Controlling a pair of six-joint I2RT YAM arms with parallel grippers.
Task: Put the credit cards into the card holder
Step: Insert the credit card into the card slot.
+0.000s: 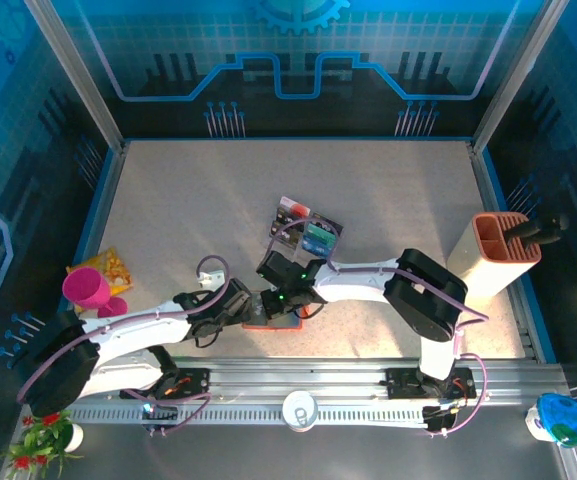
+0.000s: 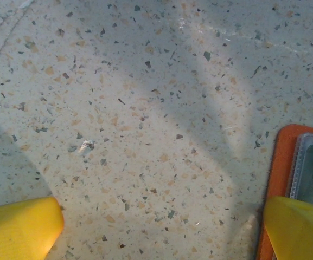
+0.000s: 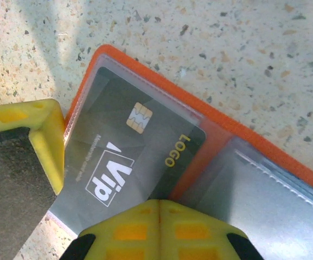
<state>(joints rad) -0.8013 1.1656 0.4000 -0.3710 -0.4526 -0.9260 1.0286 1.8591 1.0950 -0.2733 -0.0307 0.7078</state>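
The orange card holder [image 3: 219, 131] lies open on the speckled table near the front edge, also showing as an orange rim [image 1: 260, 323] between the arms. A black credit card [image 3: 121, 143] marked VIP sits partly under its clear left pocket, one corner sticking out. My right gripper [image 3: 159, 208] is shut, its joined tips over the card's near edge; it hovers over the holder [image 1: 288, 295]. My left gripper [image 2: 164, 225] is open, and its right finger [image 2: 300, 230] rests on the holder's left edge [image 2: 278, 179]. More cards [image 1: 308, 236] stand further back.
Those cards sit in a clear slotted tray [image 1: 300, 228] mid-table. A tall beige-and-orange box [image 1: 493, 255] stands at the right. A pink cup [image 1: 88, 288] and a yellow snack bag [image 1: 111, 266] are at the left. A can [image 1: 299, 408] sits on the front rail.
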